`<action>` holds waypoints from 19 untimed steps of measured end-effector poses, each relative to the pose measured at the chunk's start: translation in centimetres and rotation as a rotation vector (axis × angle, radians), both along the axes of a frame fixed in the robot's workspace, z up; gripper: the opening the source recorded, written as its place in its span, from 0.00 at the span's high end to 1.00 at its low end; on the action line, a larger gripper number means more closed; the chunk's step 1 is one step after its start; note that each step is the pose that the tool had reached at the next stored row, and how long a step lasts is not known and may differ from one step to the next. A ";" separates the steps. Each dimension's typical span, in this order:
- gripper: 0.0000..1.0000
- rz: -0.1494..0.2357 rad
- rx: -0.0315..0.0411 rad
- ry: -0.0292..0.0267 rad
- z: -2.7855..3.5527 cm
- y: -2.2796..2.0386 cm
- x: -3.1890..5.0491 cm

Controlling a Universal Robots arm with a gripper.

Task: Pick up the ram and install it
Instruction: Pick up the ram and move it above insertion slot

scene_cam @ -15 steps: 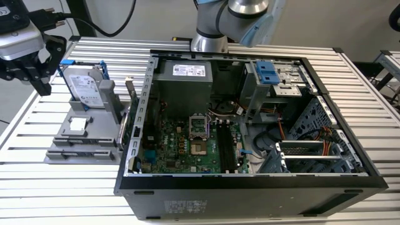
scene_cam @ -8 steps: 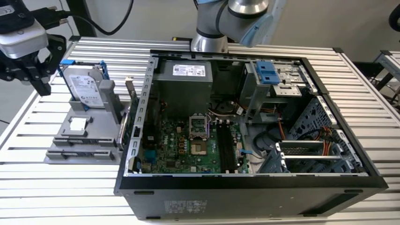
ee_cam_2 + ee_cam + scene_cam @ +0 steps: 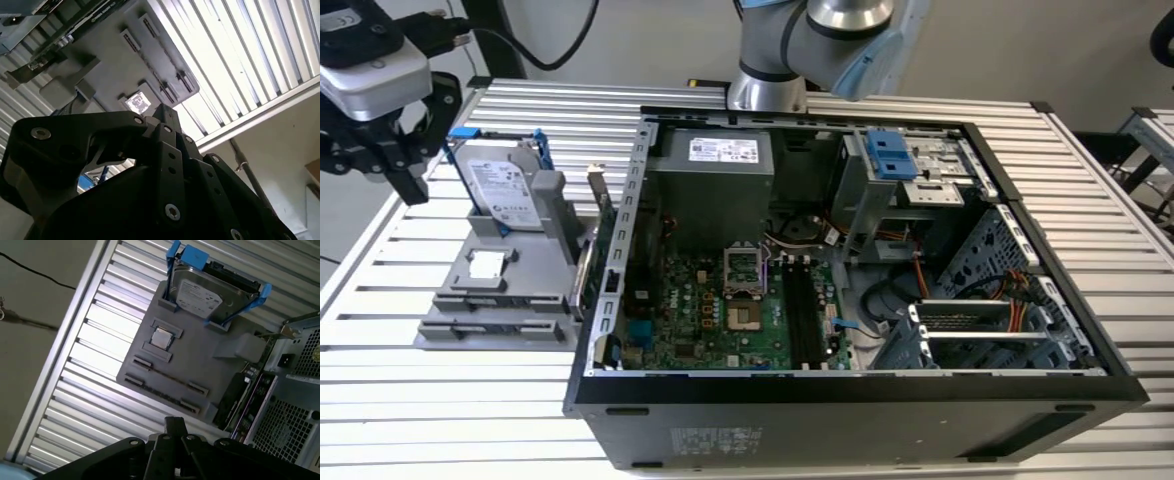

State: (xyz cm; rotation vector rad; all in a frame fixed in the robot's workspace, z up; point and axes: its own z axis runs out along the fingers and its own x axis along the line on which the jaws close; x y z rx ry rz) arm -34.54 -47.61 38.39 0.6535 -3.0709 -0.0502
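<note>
Exterior and wrist views, with the ram not yet picked up. The tool hangs above the far corner of the desk at the exterior view's left, clear of everything. Its fingers look drawn together at the tip and have hold of nothing. A grey fixture lies on the desk just beside the open case. It carries an upright drive in a blue bracket at its far end and a small square chip near its middle. In the first wrist view I take the ram to be the thin dark strip standing on edge between two end clips on the near part of the fixture. It shows edge-on and a second, similar row lies just beside it, so I cannot be sure which row holds it. Inside the case, the black slots run near to far along the motherboard on its side toward the exterior view's right, and they appear unfilled. I judge the ram light, stiff and thin, yet fragile at its chips and contact edge. It is best taken by its two flat faces at mid-length along the top edge, with a modest squeeze. Held off-centre, it would likely tilt.
</note>
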 end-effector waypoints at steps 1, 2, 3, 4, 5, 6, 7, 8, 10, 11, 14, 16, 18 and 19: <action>1.00 0.018 0.0000 -0.0001 0.00 0.00 0.00; 1.00 0.035 0.0000 0.0000 0.00 0.00 0.00; 1.00 0.054 0.0000 -0.0001 0.00 0.00 0.00; 1.00 0.072 0.0000 -0.0001 0.00 0.00 0.00; 1.00 0.090 0.0000 0.0000 0.00 0.00 0.00; 1.00 0.107 0.0000 -0.0001 0.00 0.00 0.00; 1.00 0.120 0.0000 0.0000 0.00 0.00 0.00; 1.00 0.134 0.0000 0.0000 0.00 0.00 0.00; 1.00 0.161 0.0000 -0.0001 0.00 0.00 0.00; 1.00 0.173 0.0000 -0.0001 0.00 0.00 0.00; 1.00 0.207 0.0000 0.0000 0.00 0.00 0.00; 1.00 0.226 0.0000 0.0000 0.00 0.00 0.00; 1.00 0.247 0.0000 0.0000 0.00 0.00 0.00; 1.00 0.257 0.0000 0.0000 0.00 0.00 0.00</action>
